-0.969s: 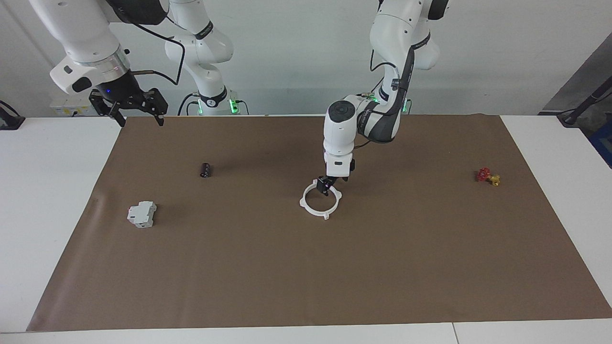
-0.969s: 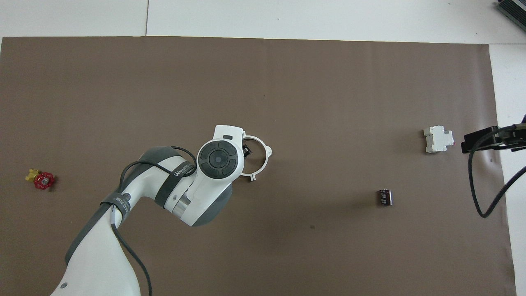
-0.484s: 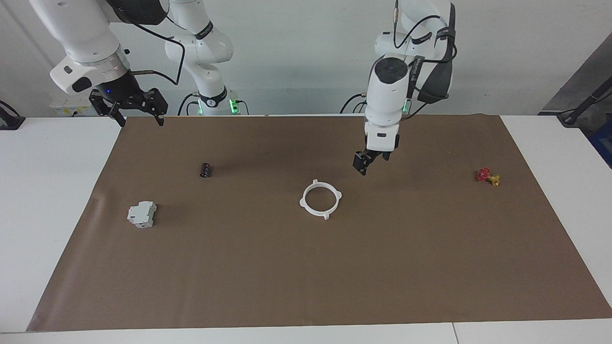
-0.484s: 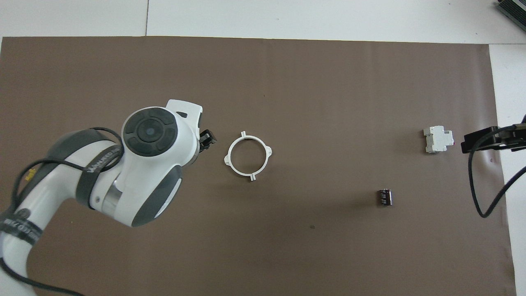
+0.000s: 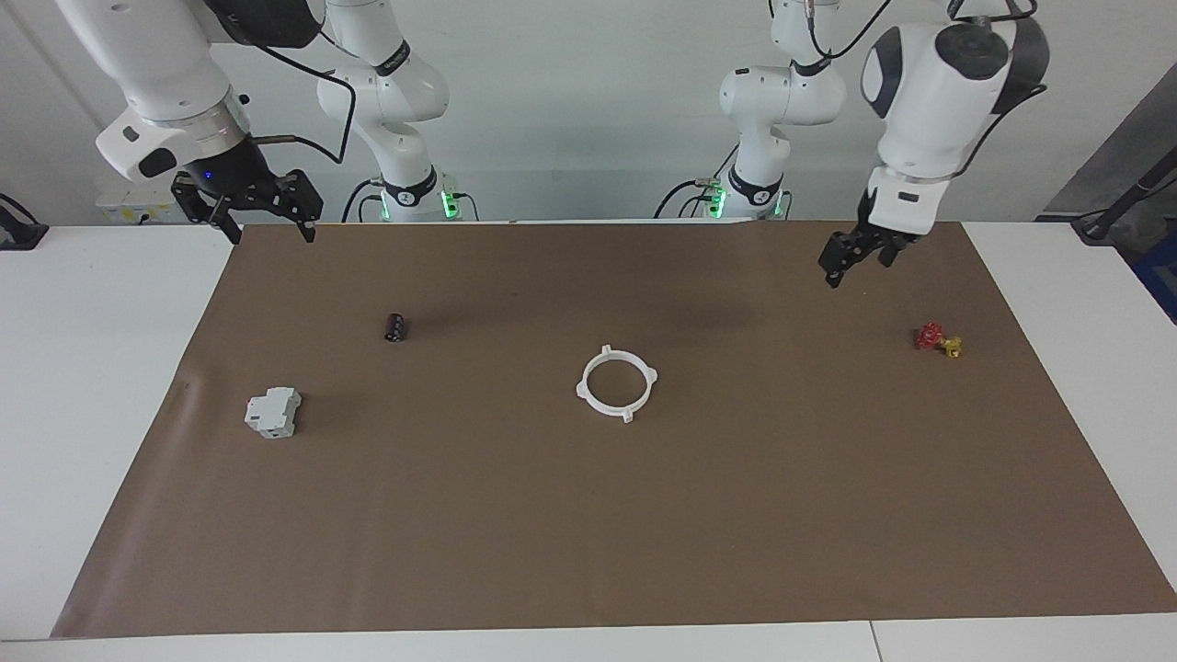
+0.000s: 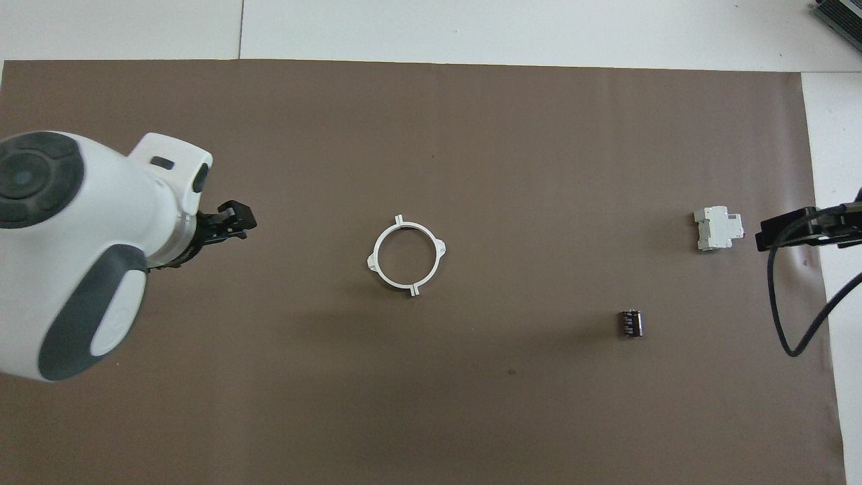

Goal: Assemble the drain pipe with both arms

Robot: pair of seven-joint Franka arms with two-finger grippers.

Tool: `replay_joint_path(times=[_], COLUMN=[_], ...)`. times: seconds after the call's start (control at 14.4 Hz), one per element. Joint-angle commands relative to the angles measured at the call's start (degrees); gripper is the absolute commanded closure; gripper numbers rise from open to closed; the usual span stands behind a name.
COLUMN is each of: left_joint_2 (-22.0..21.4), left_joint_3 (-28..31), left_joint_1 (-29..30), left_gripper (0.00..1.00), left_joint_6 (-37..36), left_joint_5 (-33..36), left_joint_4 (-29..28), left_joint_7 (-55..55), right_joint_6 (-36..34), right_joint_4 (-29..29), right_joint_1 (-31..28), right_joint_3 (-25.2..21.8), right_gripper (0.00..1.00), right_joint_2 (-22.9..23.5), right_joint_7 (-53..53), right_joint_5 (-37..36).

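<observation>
A: Item one, at the right arm's end of the table: the right gripper point(image 5: 267, 219), black, two fingers. We logged it raised over the corner of the brown mat point(image 5: 588, 515) nearest the robots, its white arm bent and waiting, fingers spread wide, holding nothing.

B: Next along we counted one grey-white boxy block point(image 5: 273, 412), hard plastic with stepped edges, lying on the mat. One small black cylinder point(image 5: 395, 327), glossy, lay nearer to the robots than the block, well apart from it.

A: Item four, the drain pipe point(image 5: 617, 382): one thin white plastic ring, flat on the mat near its middle, with four small lugs around the rim. We saw nothing touching it.

B: Then the left gripper point(image 5: 855, 253), black, hanging from a white wrist tilted downward, up in the air over the mat toward the left arm's end. Its fingers stood open and empty, well apart from the ring.

A: Last, one small red and yellow valve point(image 5: 938, 339), knobbly in shape, on the mat near that end.

B: The mat was one sheet, matt and smooth, on a white table point(image 5: 92, 368).
</observation>
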Motion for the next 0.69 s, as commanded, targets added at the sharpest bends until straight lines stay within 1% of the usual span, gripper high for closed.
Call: replay_joint_path(times=[0.0,0.07,0.21,0.62], left_joint_2=[-1.52,-1.61,-1.69,-1.96], left_joint_3=[-0.91,-0.57,0.40,0.67], left_joint_1=[6.65,7.71,7.98,8.60], left_gripper=[0.00,0.00,0.00,0.00], left_joint_6=[-2.43,-2.52,-2.69,0.29], left_joint_5=[-1.15,-1.06,-1.06,-1.06], left_joint_4=[0.13,0.04,0.13,-0.67], left_joint_7=[11.90,15.42,20.18,20.73], right_joint_6=[0.62,0.62,0.53,0.62], right_joint_4=[0.54,0.54,0.54,0.54], right_joint_1=[-0.49,-0.49,-0.49,-0.49], right_joint_3=[0.29,0.29,0.29,0.29], right_gripper=[0.00,0.00,0.00,0.00], right_joint_2=[0.34,0.42,0.42,0.42], right_joint_7=[-1.25,-1.25,-1.25,-1.25], right_joint_5=[0.28,0.28,0.37,0.28])
